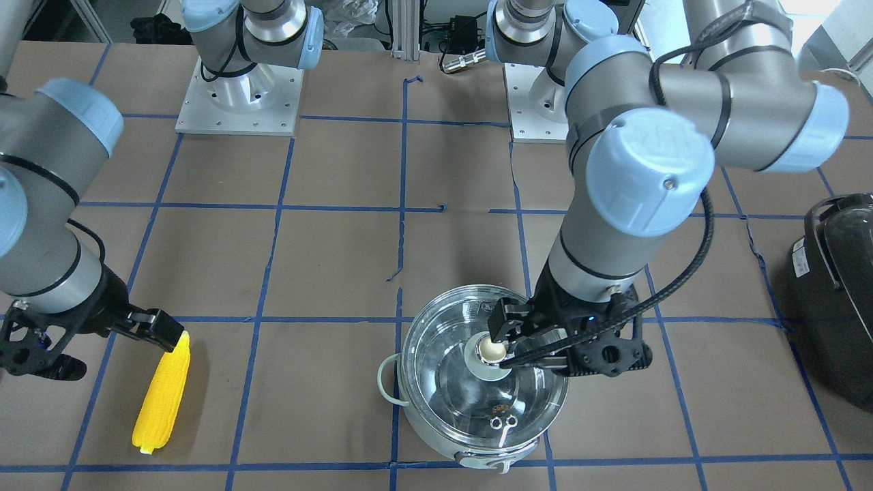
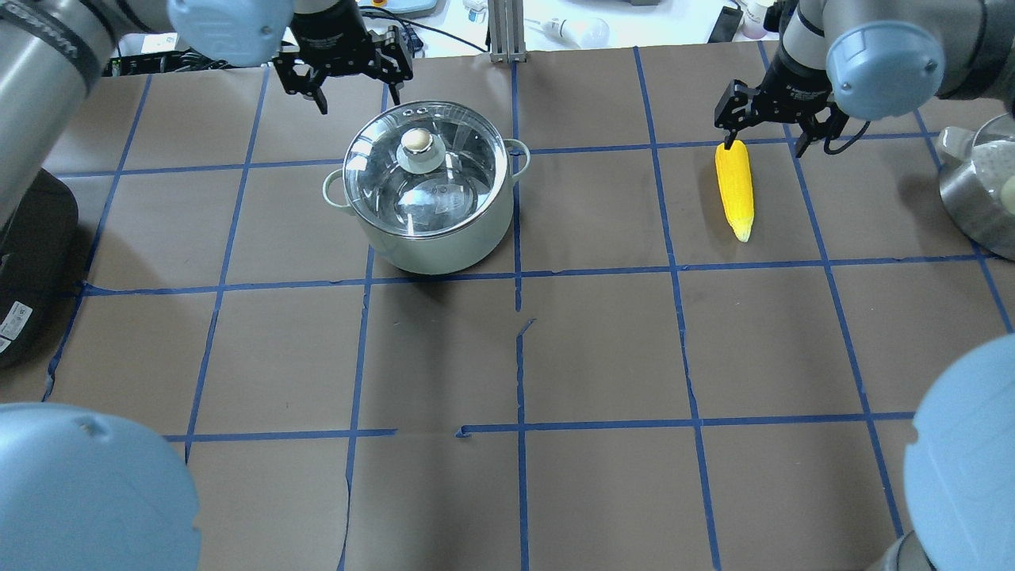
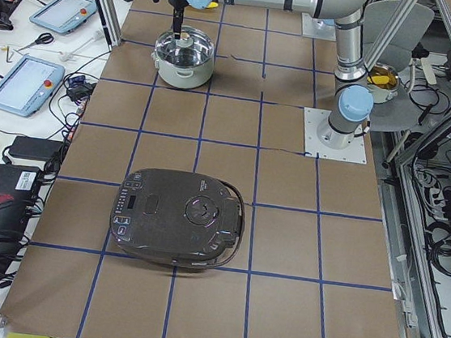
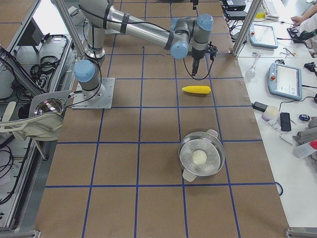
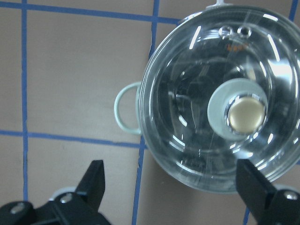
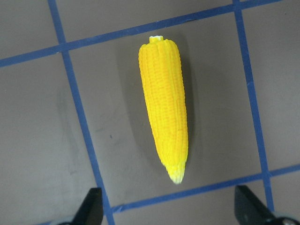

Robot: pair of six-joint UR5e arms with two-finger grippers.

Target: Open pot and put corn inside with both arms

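The pot [image 2: 432, 246] stands on the brown table with its glass lid [image 2: 444, 186] on and the brass knob [image 2: 417, 141] on top. My left gripper [image 2: 357, 87] is open and empty and hovers above the pot. In the left wrist view the lid [image 5: 187, 117] lies below and the knob [image 5: 246, 115] sits right of centre between the spread fingers [image 5: 96, 180]. The corn [image 2: 735, 189] lies flat on the table. My right gripper [image 2: 763, 143] is open and empty above its thick end. The right wrist view shows the corn [image 6: 166, 103] ahead of the fingers [image 6: 246, 206].
A large black appliance [image 1: 839, 293] sits at the table end on my left, also in the exterior left view [image 3: 179, 221]. A steel pot [image 2: 979, 198] stands on the table on my right. Blue tape lines grid the table.
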